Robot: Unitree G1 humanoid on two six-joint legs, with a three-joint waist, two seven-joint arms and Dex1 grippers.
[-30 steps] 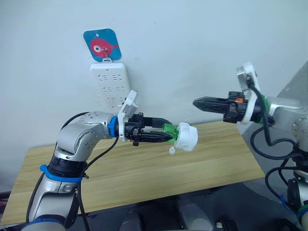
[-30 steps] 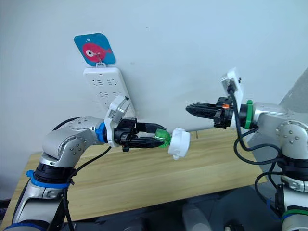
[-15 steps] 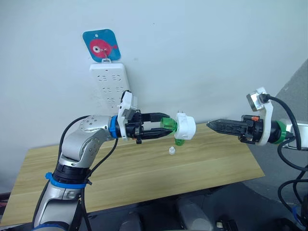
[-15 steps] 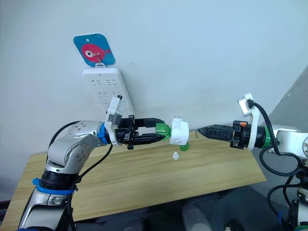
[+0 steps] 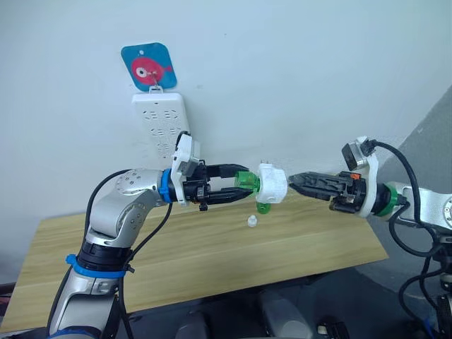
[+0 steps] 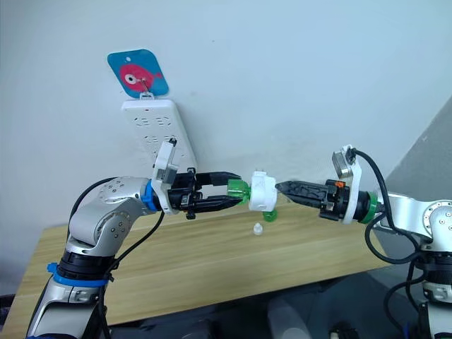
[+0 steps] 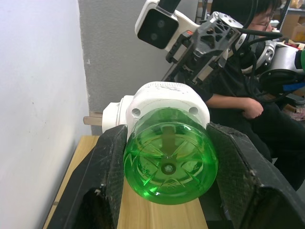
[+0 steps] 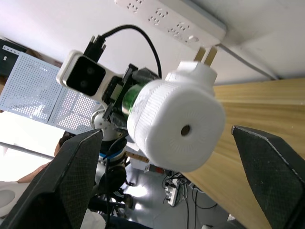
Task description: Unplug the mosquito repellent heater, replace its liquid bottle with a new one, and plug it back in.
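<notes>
My left gripper is shut on the green liquid bottle, held level above the table. In the left wrist view its fingers press the sides of the bottle. The white mosquito repellent heater sits on the bottle's far end, prongs pointing toward the wall. My right gripper is open, its tips just short of the heater's domed face. In the right wrist view its fingers stand wide to either side of the heater without touching it.
A white power strip hangs on the wall under a blue fish tag. On the wooden table, below the heater, are a small green item and a small white cap. A seated person is behind my right arm.
My right gripper has dropped lower, come in to the heater's face and spread its fingers. My left arm turned the prongs toward the wall.
</notes>
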